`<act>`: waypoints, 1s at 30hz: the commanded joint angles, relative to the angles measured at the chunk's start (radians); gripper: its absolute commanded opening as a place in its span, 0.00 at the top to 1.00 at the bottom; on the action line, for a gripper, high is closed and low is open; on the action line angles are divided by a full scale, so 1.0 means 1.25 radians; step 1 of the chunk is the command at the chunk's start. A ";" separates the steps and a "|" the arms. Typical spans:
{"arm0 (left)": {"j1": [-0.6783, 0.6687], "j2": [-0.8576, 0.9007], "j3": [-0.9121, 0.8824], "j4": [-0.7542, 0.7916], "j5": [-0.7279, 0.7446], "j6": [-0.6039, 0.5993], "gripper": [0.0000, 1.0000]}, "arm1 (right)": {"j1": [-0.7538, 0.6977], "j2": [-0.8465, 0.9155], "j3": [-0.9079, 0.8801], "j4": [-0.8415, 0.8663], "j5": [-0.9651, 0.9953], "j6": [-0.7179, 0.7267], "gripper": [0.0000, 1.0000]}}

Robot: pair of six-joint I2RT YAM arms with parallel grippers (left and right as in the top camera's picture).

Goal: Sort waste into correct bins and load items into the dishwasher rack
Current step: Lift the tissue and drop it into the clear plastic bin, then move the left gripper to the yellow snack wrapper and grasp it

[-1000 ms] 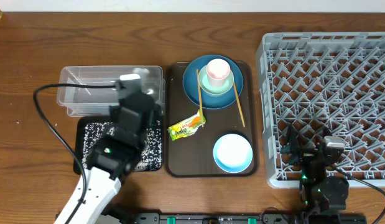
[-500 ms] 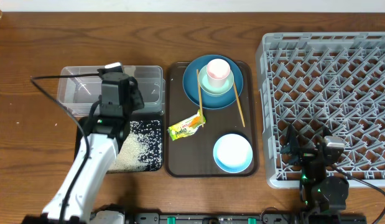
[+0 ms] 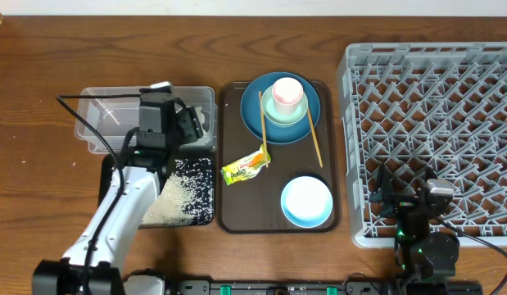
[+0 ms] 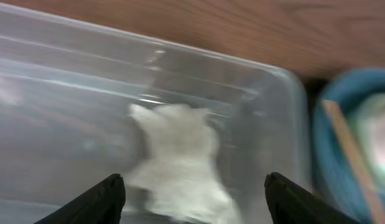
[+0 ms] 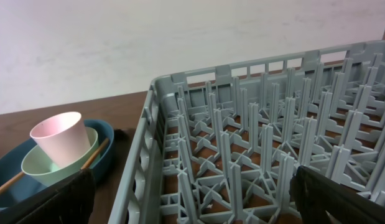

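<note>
The left end effector [image 4: 193, 180] hangs over the right end of the clear tub [image 3: 106, 111], jaws wide apart and gripping nothing. The napkin [image 4: 180, 158] lies inside the tub below the open jaws, blurred in the wrist view. The black bin [image 3: 200, 176] sits on the table [image 3: 40, 82] just in front of the tub and holds the rice [image 3: 167, 201]. The left arm crosses part of this bin. On the tray [image 3: 228, 205], the wrapper [image 3: 246, 167] lies near the left edge. The plate [image 3: 251, 111] is at the rear and carries the green bowl [image 3: 273, 115], with the cup [image 3: 287, 92] upright in it. One of the chopsticks [image 3: 260, 123] lies on the plate and the other leans off its right side. The white bowl [image 3: 306, 201] stands at the tray's front. The rack [image 3: 450, 106] is to the right of the tray. The right end effector [image 5: 192, 177] is fully open and empty at the rack's front left corner.
</note>
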 commanded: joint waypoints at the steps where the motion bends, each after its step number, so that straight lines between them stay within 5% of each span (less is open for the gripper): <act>1: 0.002 -0.063 -0.005 -0.016 0.236 0.039 0.26 | -0.006 -0.004 -0.001 -0.003 0.000 -0.003 0.01; 4: 0.002 -0.105 -0.005 -0.062 0.315 0.141 0.32 | -0.006 -0.004 -0.001 -0.003 0.000 -0.003 0.01; 10: -0.013 -0.128 -0.005 -0.099 0.314 0.156 0.41 | -0.006 -0.004 -0.001 -0.003 0.000 -0.003 0.01; 30: -0.230 -0.083 -0.005 -0.231 0.307 0.174 0.39 | -0.006 -0.004 -0.001 -0.003 0.000 -0.003 0.01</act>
